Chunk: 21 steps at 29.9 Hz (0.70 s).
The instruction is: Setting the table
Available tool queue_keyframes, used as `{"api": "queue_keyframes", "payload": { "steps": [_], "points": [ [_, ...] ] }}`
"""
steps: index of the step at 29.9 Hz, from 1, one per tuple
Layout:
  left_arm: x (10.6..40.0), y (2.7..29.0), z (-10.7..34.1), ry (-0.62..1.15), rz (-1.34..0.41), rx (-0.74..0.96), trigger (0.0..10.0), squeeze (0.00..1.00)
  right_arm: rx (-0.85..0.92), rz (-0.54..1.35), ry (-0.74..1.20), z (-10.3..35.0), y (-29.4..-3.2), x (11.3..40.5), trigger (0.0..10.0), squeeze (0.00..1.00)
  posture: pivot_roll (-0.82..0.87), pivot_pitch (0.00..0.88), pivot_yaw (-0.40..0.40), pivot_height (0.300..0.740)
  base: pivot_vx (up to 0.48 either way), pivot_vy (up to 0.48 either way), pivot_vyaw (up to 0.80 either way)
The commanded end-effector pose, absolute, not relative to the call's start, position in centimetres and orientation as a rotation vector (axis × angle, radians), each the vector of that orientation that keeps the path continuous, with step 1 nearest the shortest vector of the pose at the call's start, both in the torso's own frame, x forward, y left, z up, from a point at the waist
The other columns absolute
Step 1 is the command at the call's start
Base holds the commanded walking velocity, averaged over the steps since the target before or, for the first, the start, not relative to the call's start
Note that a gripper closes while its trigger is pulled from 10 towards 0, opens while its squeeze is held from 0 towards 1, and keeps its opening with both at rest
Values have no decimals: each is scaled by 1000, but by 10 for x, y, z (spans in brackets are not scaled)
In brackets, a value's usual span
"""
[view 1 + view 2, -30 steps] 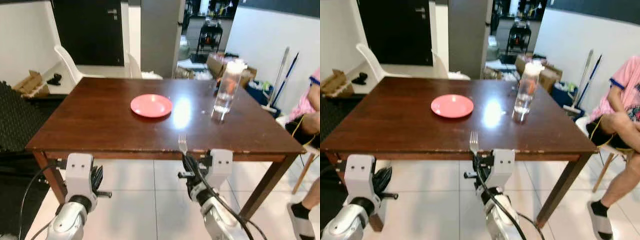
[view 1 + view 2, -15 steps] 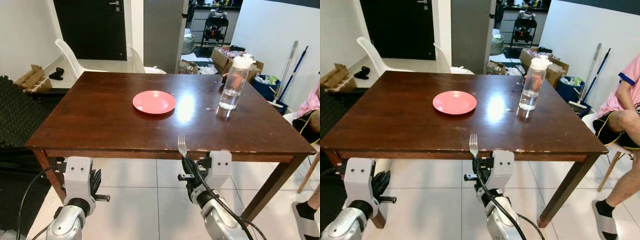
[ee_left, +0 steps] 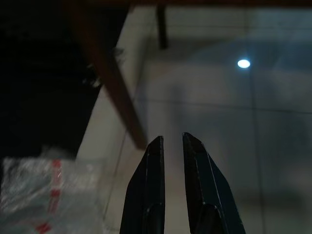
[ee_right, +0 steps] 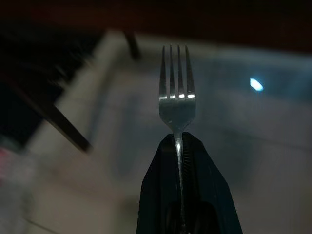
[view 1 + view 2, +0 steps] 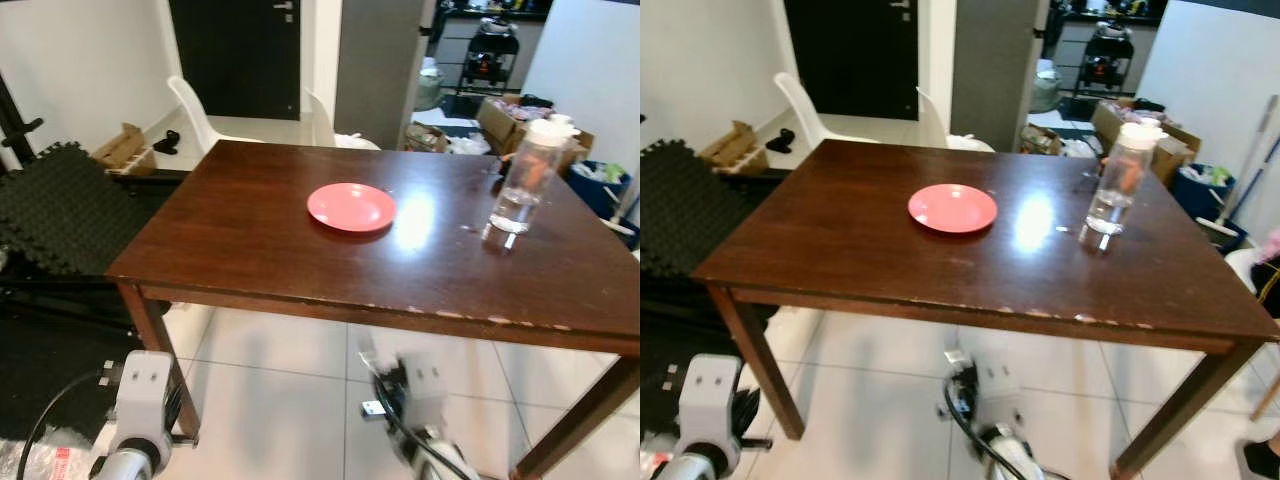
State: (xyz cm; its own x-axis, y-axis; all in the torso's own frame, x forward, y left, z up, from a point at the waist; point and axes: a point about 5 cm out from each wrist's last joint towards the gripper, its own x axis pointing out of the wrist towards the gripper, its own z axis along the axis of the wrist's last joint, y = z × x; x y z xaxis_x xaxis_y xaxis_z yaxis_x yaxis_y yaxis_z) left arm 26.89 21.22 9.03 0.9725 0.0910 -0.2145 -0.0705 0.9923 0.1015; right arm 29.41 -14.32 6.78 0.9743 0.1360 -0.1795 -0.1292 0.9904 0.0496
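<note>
A pink plate [image 5: 351, 206] lies near the middle of the brown wooden table [image 5: 250, 250]. A clear water bottle [image 5: 520, 190] with a white cap stands on the table's right side. My right gripper [image 4: 178, 141] is shut on the handle of a silver fork [image 4: 177, 97], tines pointing away. It hangs blurred below the table's front edge, its white wrist housing [image 5: 425, 380] over the tiled floor. My left gripper [image 3: 170, 139] hangs low beside the front left table leg [image 5: 150, 335]. Its fingers are nearly together with nothing between them.
Two white chairs [image 5: 200, 105] stand at the table's far side. Black foam mats [image 5: 60, 200] and a cardboard box [image 5: 125, 150] lie to the left. Boxes and a blue bin [image 5: 600, 185] crowd the back right. A plastic bag [image 3: 34, 195] lies by the left leg.
The whole view has shifted, so the table sits further right and more mats show on the left. Both arms appear lower in the picture. The fork stays in my right gripper.
</note>
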Motion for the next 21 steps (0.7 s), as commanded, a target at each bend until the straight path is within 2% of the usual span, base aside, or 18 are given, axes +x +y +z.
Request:
{"api": "queue_keyframes", "payload": {
  "steps": [1,4,21],
  "points": [
    [259,224,76,276,112,127,10000,0,36,113,213,57,-145,289,10000,0,81,111,49,740,0,0,794],
    [254,229,71,296,121,135,10000,0,49,75,235,51,-153,286,10000,0,80,116,50,740,0,0,790],
    [261,222,77,250,90,138,10000,0,76,75,110,76,-148,302,10000,0,81,121,57,740,0,0,784]
  ]
}}
